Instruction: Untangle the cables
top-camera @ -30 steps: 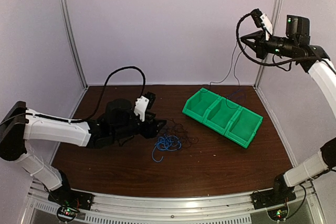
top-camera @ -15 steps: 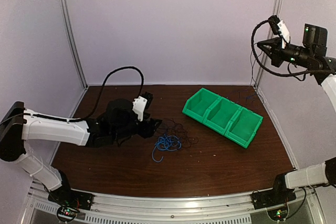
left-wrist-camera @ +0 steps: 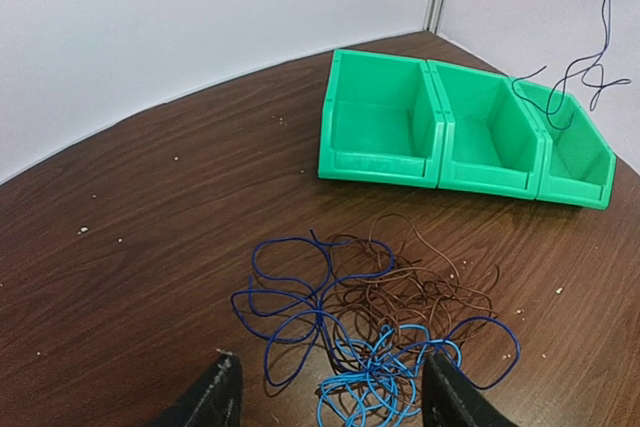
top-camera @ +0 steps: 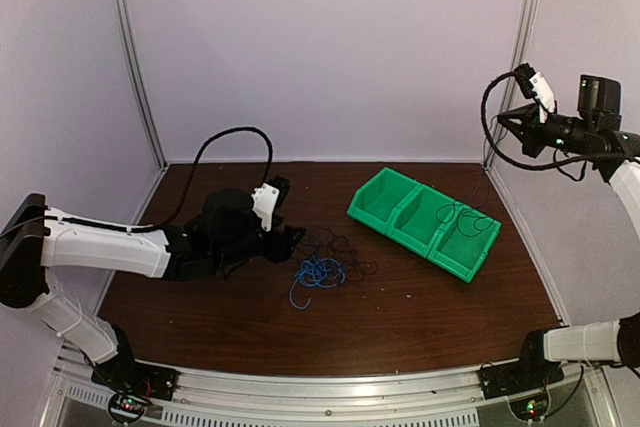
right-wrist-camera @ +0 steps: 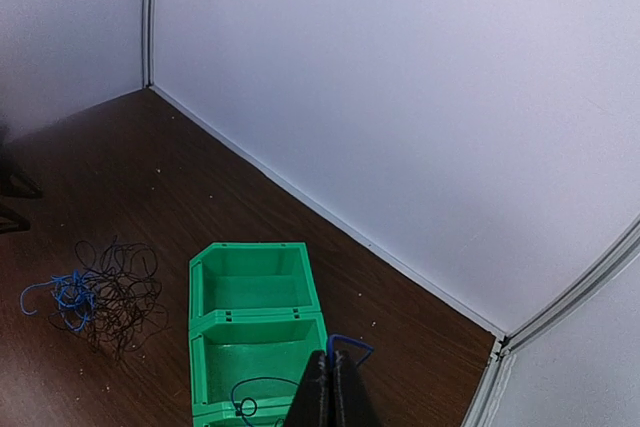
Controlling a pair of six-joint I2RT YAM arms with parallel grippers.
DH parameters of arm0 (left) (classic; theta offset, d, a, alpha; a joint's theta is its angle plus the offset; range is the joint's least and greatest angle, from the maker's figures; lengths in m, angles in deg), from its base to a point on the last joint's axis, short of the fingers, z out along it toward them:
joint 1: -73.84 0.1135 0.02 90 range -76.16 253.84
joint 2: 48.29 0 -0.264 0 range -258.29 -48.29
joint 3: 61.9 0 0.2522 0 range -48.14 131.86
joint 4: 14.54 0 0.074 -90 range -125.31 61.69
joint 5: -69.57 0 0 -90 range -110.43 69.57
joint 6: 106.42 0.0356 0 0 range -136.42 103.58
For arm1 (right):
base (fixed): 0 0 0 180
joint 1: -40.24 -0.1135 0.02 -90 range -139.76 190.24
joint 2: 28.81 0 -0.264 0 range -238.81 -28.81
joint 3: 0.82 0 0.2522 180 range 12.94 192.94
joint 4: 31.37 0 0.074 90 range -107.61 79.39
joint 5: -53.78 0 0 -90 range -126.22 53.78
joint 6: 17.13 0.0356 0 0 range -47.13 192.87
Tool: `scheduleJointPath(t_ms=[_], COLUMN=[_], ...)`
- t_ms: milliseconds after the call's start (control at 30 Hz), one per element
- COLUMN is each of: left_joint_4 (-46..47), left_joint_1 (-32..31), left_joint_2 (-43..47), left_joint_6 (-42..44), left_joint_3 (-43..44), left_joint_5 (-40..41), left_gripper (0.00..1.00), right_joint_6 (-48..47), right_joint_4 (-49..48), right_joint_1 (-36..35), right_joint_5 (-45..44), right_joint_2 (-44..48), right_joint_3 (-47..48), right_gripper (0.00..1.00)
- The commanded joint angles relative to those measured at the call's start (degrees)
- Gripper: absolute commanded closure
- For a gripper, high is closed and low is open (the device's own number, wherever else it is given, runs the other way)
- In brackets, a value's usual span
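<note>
cables (left-wrist-camera: 372, 372), thin wires in bright blue, dark blue and brown-black, lie in one loose heap on the dark brown wooden table (top-camera: 250, 317), near the green plastic bin with three compartments (left-wrist-camera: 380, 165). they look very light, soft and springy, with smooth sleeves that may slip, so a pull on one loop will likely drag its neighbours. i judge the best hold is a free outer loop or an end, not the knotted bright blue middle. the left gripper (left-wrist-camera: 330, 387) hovers just beside the heap, jaws spread, holding nothing. the right gripper (right-wrist-camera: 329, 367), high up, pinches one dark blue cable (left-wrist-camera: 590, 69), which hangs down to the end compartment.
</note>
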Motion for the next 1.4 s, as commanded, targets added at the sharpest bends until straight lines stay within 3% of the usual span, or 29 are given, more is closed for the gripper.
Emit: scheduleJointPath(t_ms=[0, 833, 1133, 1367], left_joint_4=[1.08, 1.17, 1.02, 1.17], left_joint_1=[0.41, 0.42, 0.48, 0.44], left_joint_2=[0.22, -1.15, -1.31, -2.44], left_joint_6=[0.44, 0.19, 0.27, 0.26], left_joint_3=[1.41, 1.83, 1.78, 2.4], left_joint_5=[0.92, 0.87, 1.14, 0.99], left_gripper=[0.38, 0.38, 0.38, 0.38], right_joint_6=[-1.18, -5.15, -6.17, -4.29], right_joint_4=[-0.04, 3.42, 2.48, 1.03], right_joint_1=[1.52, 10.55, 10.55, 9.45], right_joint_5=[0.71, 5.07, 9.41, 11.86], right_joint_2=[1.47, 5.45, 0.08, -5.06], right_joint_3=[-1.9, -7.37, -9.89, -5.1], right_gripper=[1.0, 1.0, 1.0, 1.0])
